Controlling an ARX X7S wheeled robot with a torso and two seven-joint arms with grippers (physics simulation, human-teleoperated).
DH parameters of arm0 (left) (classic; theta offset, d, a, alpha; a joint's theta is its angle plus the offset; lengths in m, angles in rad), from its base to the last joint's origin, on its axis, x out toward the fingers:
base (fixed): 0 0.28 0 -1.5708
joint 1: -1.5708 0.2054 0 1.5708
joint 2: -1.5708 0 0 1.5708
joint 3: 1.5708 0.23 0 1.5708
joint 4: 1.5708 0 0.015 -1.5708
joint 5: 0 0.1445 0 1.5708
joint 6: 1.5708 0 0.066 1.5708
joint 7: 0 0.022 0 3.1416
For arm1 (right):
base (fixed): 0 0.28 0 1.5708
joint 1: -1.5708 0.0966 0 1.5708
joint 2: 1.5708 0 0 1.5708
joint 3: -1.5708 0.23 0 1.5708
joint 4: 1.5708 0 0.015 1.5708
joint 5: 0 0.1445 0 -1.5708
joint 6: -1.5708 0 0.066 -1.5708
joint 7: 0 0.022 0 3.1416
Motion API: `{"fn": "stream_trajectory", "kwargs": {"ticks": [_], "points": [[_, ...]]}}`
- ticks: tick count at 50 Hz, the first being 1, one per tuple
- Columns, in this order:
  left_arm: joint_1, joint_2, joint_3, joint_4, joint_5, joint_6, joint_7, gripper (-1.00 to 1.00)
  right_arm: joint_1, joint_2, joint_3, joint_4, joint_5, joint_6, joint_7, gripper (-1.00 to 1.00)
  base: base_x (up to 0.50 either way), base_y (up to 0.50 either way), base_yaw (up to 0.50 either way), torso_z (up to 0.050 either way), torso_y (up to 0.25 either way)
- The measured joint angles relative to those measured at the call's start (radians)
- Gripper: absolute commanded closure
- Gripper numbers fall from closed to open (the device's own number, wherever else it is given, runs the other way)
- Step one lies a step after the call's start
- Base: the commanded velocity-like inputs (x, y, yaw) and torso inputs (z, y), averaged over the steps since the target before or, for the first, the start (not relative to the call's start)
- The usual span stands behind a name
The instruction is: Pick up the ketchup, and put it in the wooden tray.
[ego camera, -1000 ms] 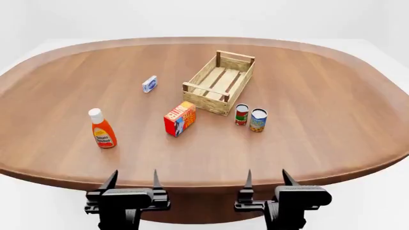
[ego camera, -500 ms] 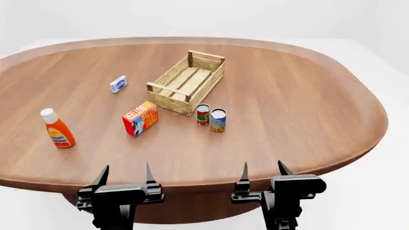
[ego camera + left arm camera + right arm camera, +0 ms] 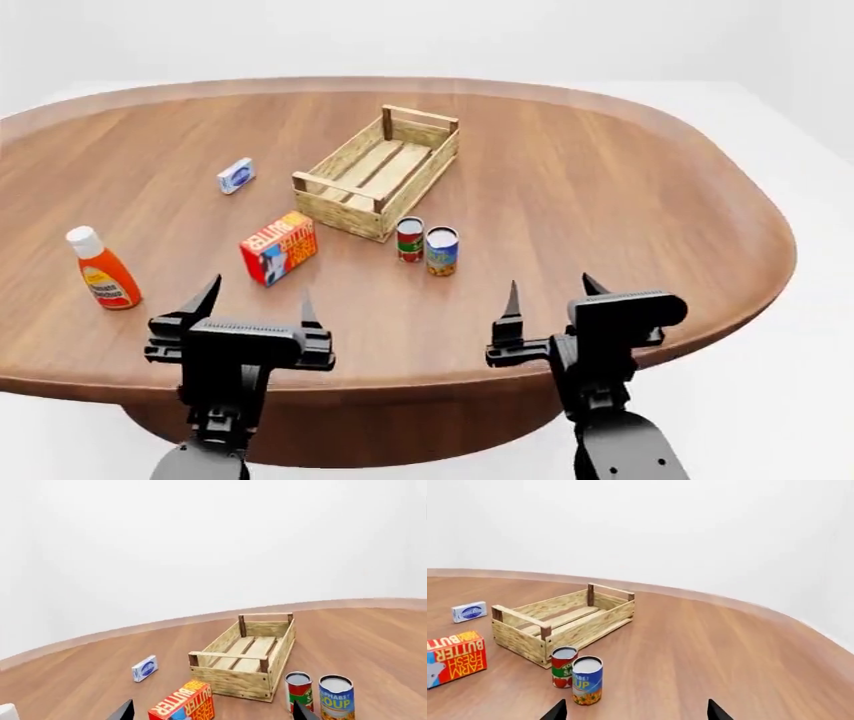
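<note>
In the head view the ketchup stands upright at the left edge of the frame, about mid-height, on the table, white cap up, so its long axis runs vertical. It sits alone there, well apart from the butter box and farther still from the wooden tray, which lies up and slightly to the left of centre with nothing in it.

The left gripper hangs at the lower left of the frame, over the table's near edge, and the bottle lies up and to the left of its fingertips, near but not between them. The right gripper sits at the lower right, well apart from the bottle, so the left arm is plainly the nearer one.

Both pairs of fingers are spread wide and hold nothing (the wrist views show only the dark finger tips at the bottom edge, with open table between them). In the left wrist view just a white corner shows at the bottom left, likely the bottle's cap; the two tin cans stand just beside the tray's near corner.

My judgement: the left arm needs to swing leftward and forward, with the fingers straddling the upright body.
</note>
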Motion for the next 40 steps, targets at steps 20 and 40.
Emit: {"fn": "stream_trajectory", "kwargs": {"ticks": [20, 40], "points": [[-0.090, -0.035, 0.017, 0.044, 0.004, -0.097, 0.010, -1.00, 0.095, 0.033, -0.018, -0.057, 0.026, 0.117, -0.019, -1.00, 0.46, 0.00, 0.00, 0.000, 0.000], [-0.096, -0.044, 0.031, 0.051, 0.003, -0.106, 0.003, -1.00, 0.101, 0.045, -0.018, -0.076, 0.050, 0.130, -0.016, -1.00, 0.50, 0.00, 0.00, 0.000, 0.000]]}}
